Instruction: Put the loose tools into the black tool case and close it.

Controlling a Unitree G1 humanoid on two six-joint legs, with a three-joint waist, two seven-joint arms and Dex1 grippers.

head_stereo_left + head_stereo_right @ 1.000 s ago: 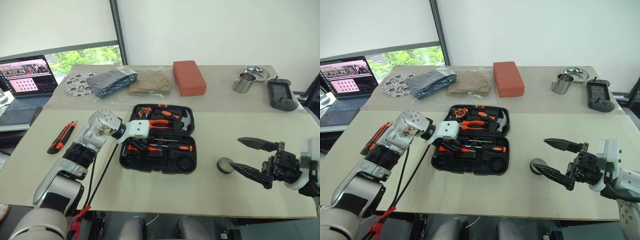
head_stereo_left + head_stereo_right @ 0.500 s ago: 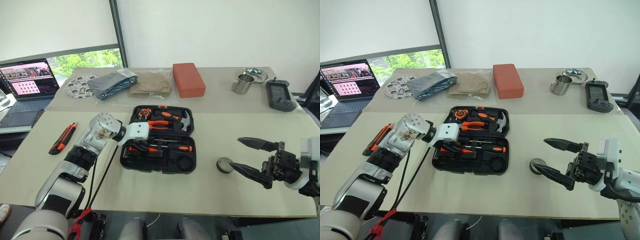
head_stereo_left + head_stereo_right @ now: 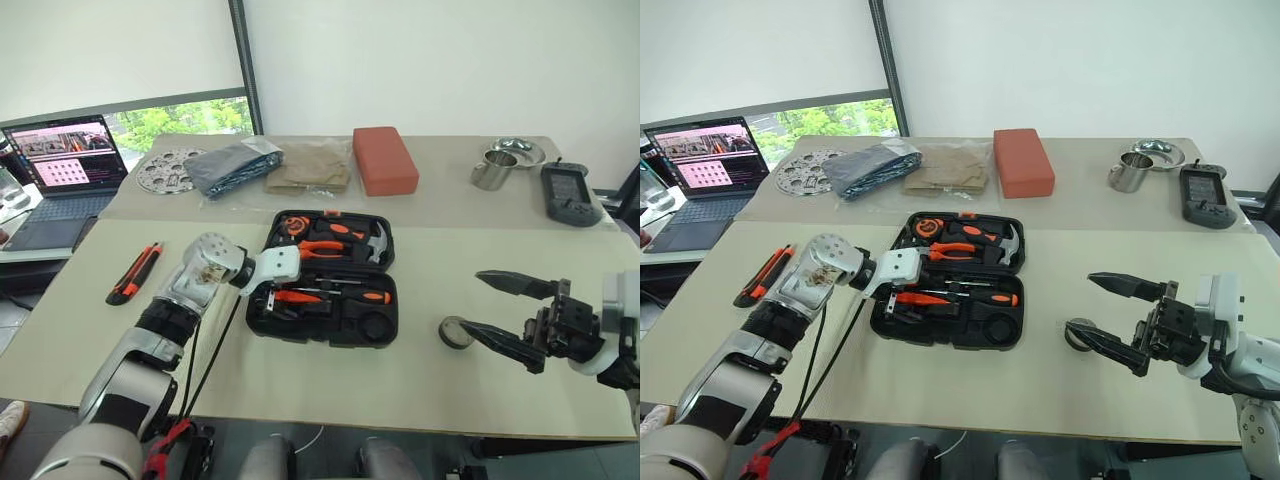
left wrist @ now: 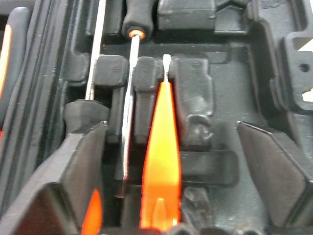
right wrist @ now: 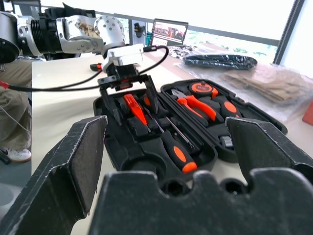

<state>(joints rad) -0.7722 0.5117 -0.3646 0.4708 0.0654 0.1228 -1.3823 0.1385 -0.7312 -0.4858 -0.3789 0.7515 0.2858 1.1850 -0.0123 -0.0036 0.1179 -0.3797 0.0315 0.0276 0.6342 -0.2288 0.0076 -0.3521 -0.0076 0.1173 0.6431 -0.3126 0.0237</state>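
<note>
The case (image 3: 325, 280) lies open on the desk (image 3: 420, 380), in the middle, with its lid part away from the robot. Inside the lid part are pliers (image 3: 325, 247), a hammer (image 3: 376, 240) and a tape measure (image 3: 291, 225). In the near part lie two screwdrivers (image 3: 345, 295) with orange-and-black handles.

The left claw (image 5: 131, 95) hangs over the left end of the near part. Its fingers (image 4: 80, 171) are apart, and the small orange screwdriver (image 4: 160, 161) lies between them in a slot; the fingers do not touch it.

The knife (image 3: 135, 273) lies on the desk to the left of the case, well apart from it. The tape roll (image 3: 456, 332) lies to the right of the case, just beside the lower finger of the right claw (image 3: 490, 305). The right claw is wide apart and holds nothing; it points toward the case from the right side.

At the far side of the desk are a red block (image 3: 384, 159), a metal cup (image 3: 493, 168) and a black handheld device.
</note>
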